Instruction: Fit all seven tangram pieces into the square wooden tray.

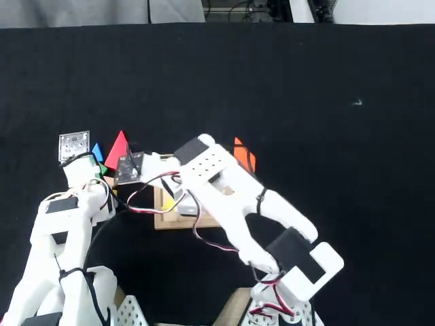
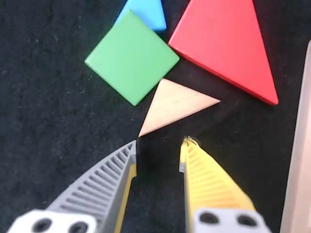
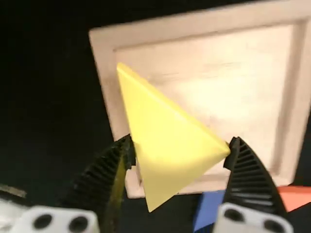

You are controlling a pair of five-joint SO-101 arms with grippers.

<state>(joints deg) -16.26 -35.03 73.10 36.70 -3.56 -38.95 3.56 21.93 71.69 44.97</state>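
Tangram job barely begun: the right gripper [image 3: 180, 148] pinches the yellow triangle [image 3: 167, 141] between both fingers and holds it tilted above one corner of the square wooden tray [image 3: 104, 82], with one point reaching across the rim over the tray's bare floor. No piece lies flat inside the part of the tray that is on show. By that evidence none of the seven is seated yet, and the yellow triangle looks set to be the first in. Off to the tray's side on the black table [image 1: 326, 136], the left gripper [image 2: 158, 145] hangs with its fingers spread and nothing between them, their tips just short of a small bare-wood triangle [image 2: 172, 104]. A green square [image 2: 132, 57] sits just beyond that triangle, touching it or very nearly so. A blue piece [image 2: 145, 12] lies at the square's far corner, and the large red triangle [image 2: 228, 43] lies just beside both, near the tray's edge. On the right arm's side, an orange piece [image 3: 294, 196] and a second blue piece [image 3: 209, 208] lie next to each other outside the tray's rim. That makes six pieces loose on the cloth and one in the air, so nearly all of the fitting appears to be left to do.
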